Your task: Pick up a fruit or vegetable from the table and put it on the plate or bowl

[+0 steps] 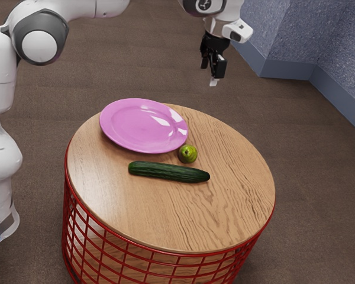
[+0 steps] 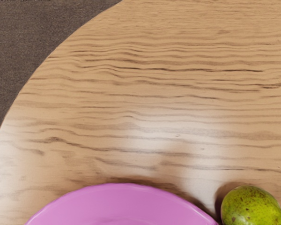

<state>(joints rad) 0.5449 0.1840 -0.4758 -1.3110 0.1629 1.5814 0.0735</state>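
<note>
The long dark-green cucumber [image 1: 168, 171] lies flat on the round wooden table with the red wire base [image 1: 219, 201], just off the near side of the glossy pink round plate [image 1: 139, 124]. The small speckled green pear [image 1: 187, 154] sits just beside the plate's rim, perhaps touching it, between rim and cucumber. Beyond the plate's far side, high above the table's edge, hangs the black two-finger gripper [image 1: 213, 76], carrying nothing; how wide it stands cannot be told. The descent is not yet begun. The pear looks the shorter carry but is crowded: turn the hand so its closing line runs alongside the rim, then come straight down, clear of plate and cucumber
</note>
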